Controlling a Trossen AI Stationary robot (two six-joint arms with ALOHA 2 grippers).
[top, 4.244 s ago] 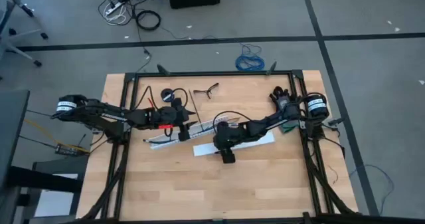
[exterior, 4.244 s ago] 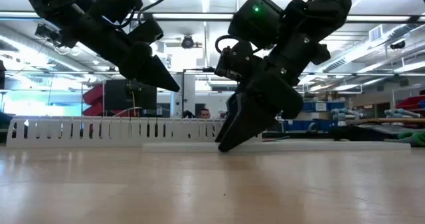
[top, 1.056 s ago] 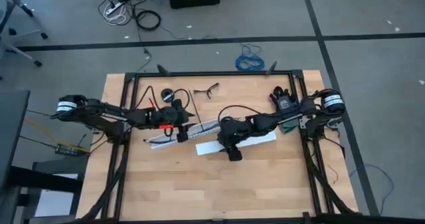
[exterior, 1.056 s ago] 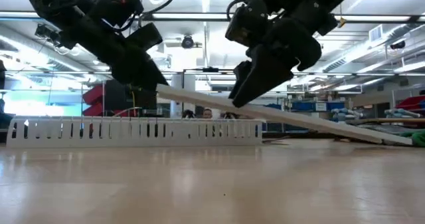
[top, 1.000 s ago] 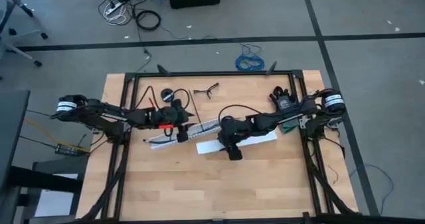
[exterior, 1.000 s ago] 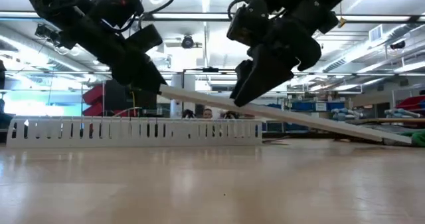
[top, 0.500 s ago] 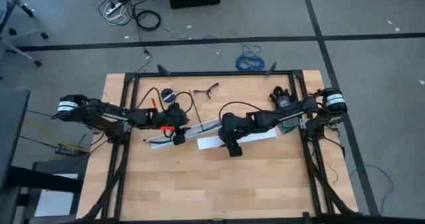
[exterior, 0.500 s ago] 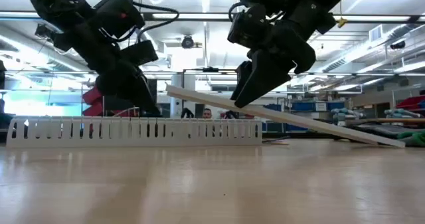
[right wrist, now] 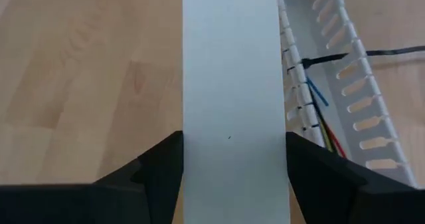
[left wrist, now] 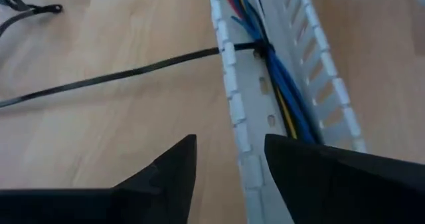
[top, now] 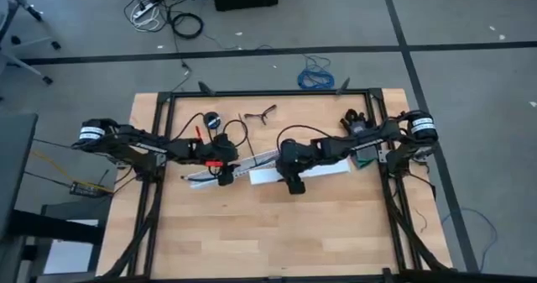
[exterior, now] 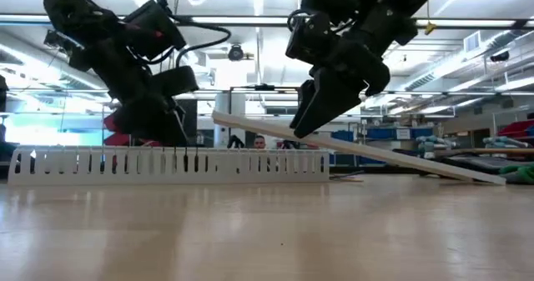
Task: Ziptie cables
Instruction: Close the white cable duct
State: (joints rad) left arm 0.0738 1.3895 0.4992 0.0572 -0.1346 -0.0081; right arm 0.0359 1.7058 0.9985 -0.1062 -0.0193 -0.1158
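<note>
Your right gripper (right wrist: 230,174) is clamped across a flat white cover strip (right wrist: 230,71), one dark finger (right wrist: 157,167) pressed to each long edge. The strip runs straight out ahead of those fingers. In the low view the right gripper (exterior: 305,124) holds the strip's (exterior: 392,158) near end lifted, while its far end slopes down to the wooden table (exterior: 267,231).

Just beside the gripped strip lies the white slotted cable duct (right wrist: 332,84), open on top, with thin wires showing in its channel.

Your left gripper (left wrist: 229,161) has its fingers spread and grasps nothing. One finger (left wrist: 169,174) is over bare wood, the other (left wrist: 332,174) over the duct (left wrist: 249,117), so the duct's near wall passes between them. Ahead of the fingers, the cables (left wrist: 275,84) lie along the duct's channel, mostly blue with yellow and red among them. A black zip tie (left wrist: 113,78) is looped around them, and its long tail trails out over the duct wall across the table (left wrist: 99,38).

From above, the left gripper (top: 225,175) sits at the duct (top: 201,180), near the right gripper (top: 289,182).
</note>
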